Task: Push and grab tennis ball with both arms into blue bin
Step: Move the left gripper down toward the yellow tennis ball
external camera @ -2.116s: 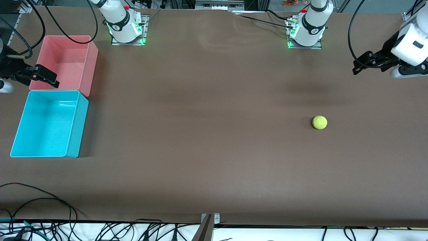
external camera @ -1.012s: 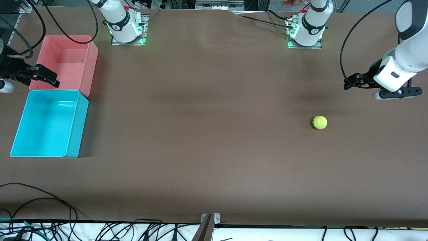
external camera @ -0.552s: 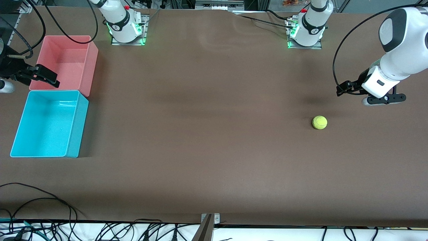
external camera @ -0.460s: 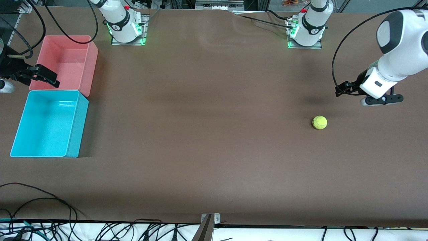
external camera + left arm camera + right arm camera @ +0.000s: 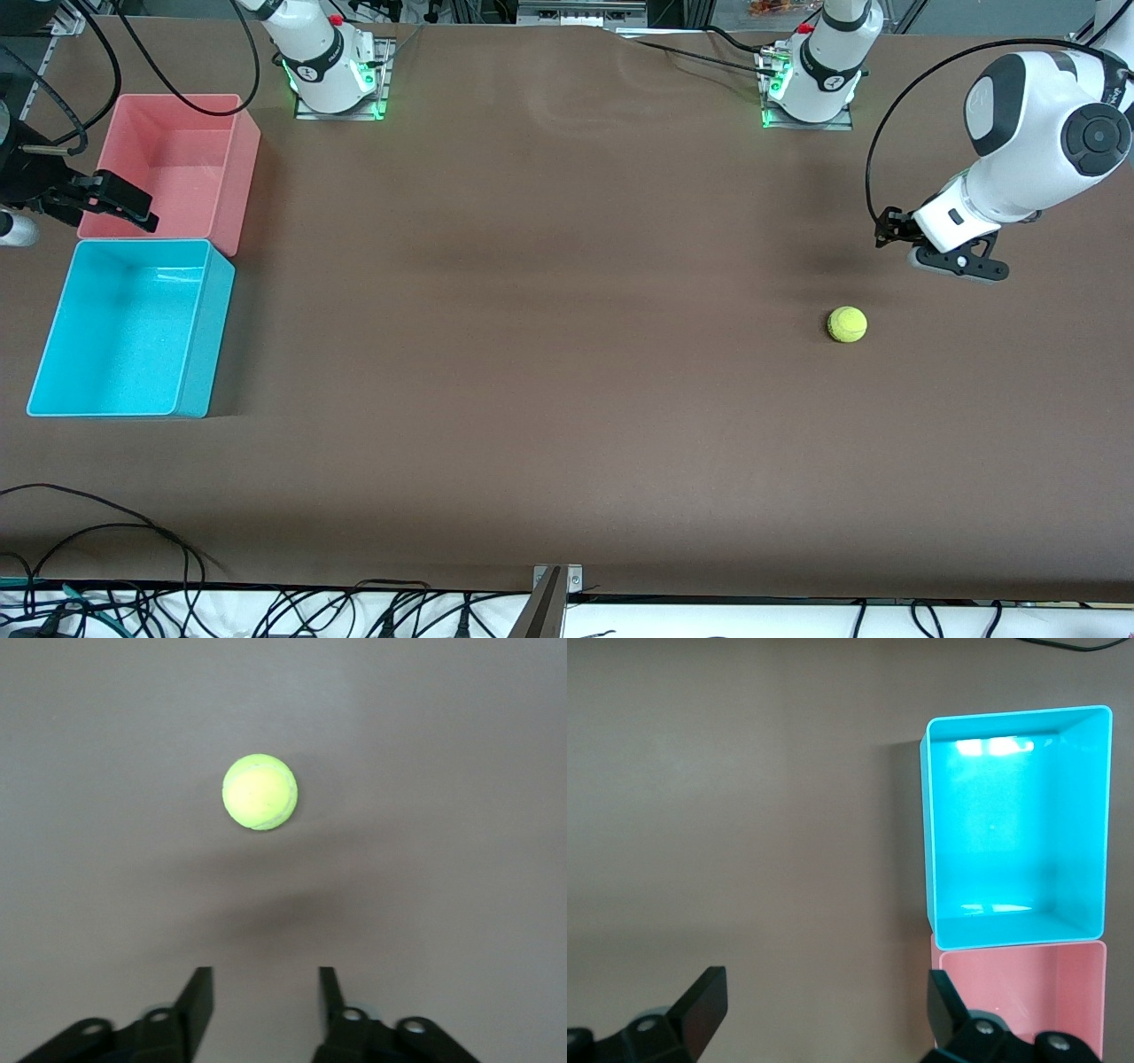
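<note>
Two bins, the blue bin (image 5: 133, 328) and a pink bin (image 5: 168, 164), sit touching on the table (image 5: 549, 399) beneath the waiting, spread right end effector (image 5: 106, 202), while the left end effector (image 5: 266, 1010), fingers apart, hovers near the tennis ball (image 5: 847, 324).

Two white arms of rounded segments, dark grey joint caps, black looping cables, green lights at each base plate, and black two-finger claws: left claw (image 5: 886, 229), right claw (image 5: 120, 206).
</note>
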Controlling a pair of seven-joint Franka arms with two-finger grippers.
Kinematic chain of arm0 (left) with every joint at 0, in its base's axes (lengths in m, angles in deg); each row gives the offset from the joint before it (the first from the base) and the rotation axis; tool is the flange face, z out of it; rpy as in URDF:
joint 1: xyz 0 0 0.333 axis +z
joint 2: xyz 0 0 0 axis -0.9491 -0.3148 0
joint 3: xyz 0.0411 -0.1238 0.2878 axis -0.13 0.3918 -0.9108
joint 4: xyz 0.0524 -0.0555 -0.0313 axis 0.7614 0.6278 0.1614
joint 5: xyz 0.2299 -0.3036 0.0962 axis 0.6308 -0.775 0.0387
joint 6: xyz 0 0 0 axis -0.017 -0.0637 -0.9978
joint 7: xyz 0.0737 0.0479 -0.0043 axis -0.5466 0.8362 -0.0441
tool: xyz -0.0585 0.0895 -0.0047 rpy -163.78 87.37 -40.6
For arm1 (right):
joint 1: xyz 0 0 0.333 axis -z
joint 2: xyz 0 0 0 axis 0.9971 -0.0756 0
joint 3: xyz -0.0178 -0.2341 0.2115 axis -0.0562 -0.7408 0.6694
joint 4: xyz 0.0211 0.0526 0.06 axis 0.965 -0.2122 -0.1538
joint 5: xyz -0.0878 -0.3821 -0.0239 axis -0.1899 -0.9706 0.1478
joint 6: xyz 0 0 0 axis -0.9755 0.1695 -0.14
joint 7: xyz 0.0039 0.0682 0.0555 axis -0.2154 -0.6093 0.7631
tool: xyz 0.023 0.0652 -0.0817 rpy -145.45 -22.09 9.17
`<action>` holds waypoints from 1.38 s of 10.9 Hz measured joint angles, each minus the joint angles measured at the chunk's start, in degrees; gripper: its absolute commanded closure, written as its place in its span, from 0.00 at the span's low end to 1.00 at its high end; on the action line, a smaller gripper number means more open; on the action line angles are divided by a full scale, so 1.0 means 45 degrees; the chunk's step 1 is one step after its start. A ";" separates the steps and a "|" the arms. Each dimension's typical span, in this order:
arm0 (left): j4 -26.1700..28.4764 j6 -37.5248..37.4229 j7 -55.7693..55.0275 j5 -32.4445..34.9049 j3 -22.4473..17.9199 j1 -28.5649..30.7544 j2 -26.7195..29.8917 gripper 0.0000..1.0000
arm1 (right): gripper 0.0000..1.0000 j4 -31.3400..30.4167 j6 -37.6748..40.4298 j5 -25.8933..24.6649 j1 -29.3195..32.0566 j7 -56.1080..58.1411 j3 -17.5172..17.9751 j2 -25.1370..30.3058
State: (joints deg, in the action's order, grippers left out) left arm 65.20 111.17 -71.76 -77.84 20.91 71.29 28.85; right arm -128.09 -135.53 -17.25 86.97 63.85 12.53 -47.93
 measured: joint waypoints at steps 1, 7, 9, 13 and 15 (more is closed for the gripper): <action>0.0021 0.0000 0.1095 0.0002 -0.0001 0.0043 0.0000 1.00 | 0.00 0.0000 0.0000 0.0000 0.0000 0.0000 0.0000 0.0000; 0.0432 0.0204 0.7013 0.0590 -0.0029 0.0140 -0.0035 1.00 | 0.00 0.0001 0.0001 0.0000 -0.0013 0.0000 0.0014 0.0000; 0.0511 0.0414 0.7931 0.0590 -0.0029 0.0163 -0.0324 1.00 | 0.00 0.0001 0.0002 0.0000 -0.0013 0.0000 0.0012 0.0000; 0.0803 0.2099 0.8842 0.0590 -0.0030 0.0221 -0.0927 1.00 | 0.00 0.0002 0.0003 0.0000 -0.0013 0.0000 0.0011 0.0000; 0.0904 0.2949 0.9274 0.0590 -0.0030 0.0224 -0.1278 1.00 | 0.00 0.0003 0.0002 0.0000 -0.0013 0.0000 0.0010 0.0000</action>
State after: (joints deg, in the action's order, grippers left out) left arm 69.27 124.44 -30.03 -75.18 20.77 72.30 23.10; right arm -128.07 -135.52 -17.25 86.91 63.85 12.57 -47.93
